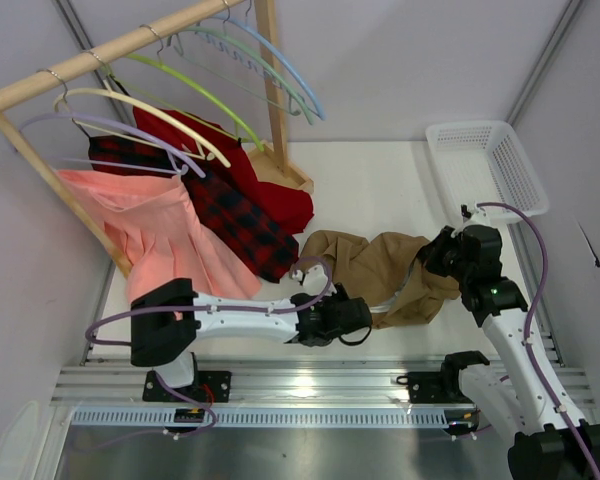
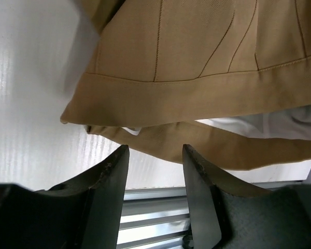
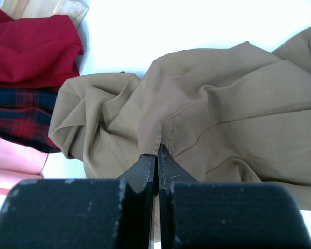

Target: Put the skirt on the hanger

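Right claw: clenched, tips pinching a gathered fold of the skirt. Left claw: released, jaws apart with nothing gripped, tips just short of the skirt's stitched band, a strip of pale lining visible under that band.

One tan skirt, crumpled in a heap on the white desk, lying between the two claws. Left claw at the skirt's near-left edge, right claw at its right edge.

Left of the skirt, three more garments:
- one red-and-black plaid skirt, just beside the tan one
- one salmon-pink skirt, further left
- one red garment, beyond the plaid

Beyond the skirt and to its left, one wooden rack with five hangers hooked on the rail:
- lavender
- cream
- lime green
- the pale sage-green hanger
- light blue

Sage hanger up on the rail, well apart from the skirt.

Beyond the skirt and to its right, one white mesh basket, only its own mesh floor showing inside.
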`<state>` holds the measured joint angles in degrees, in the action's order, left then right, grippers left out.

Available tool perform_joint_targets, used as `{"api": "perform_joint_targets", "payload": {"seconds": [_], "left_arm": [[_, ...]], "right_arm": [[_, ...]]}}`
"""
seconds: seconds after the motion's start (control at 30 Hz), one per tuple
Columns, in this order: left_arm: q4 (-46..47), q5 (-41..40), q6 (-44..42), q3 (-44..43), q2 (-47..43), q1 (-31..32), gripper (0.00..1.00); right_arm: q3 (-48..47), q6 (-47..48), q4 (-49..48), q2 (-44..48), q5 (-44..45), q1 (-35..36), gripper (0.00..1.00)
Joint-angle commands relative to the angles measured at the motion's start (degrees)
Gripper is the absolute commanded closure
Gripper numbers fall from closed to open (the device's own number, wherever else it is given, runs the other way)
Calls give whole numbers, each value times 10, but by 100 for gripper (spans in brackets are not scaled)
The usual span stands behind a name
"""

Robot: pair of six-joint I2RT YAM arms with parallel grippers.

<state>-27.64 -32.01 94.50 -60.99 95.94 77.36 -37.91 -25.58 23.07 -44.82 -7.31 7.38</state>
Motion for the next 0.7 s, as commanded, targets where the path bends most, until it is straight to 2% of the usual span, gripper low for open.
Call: {"api": "perform_joint_targets", "payload": {"seconds": [0.0,0.27,0.67], "left_arm": [[-46,-29,58,-32,18,6,49],[-66,-34,72,-49,47,2,48],[-17,-34,53,-36,72,-24,51]], "right_arm": [[-3,5,-40,7,-15,-2,100],[1,7,-36,10,-17,-3,100],[0,5,-23,28,-12,-4,100]]}}
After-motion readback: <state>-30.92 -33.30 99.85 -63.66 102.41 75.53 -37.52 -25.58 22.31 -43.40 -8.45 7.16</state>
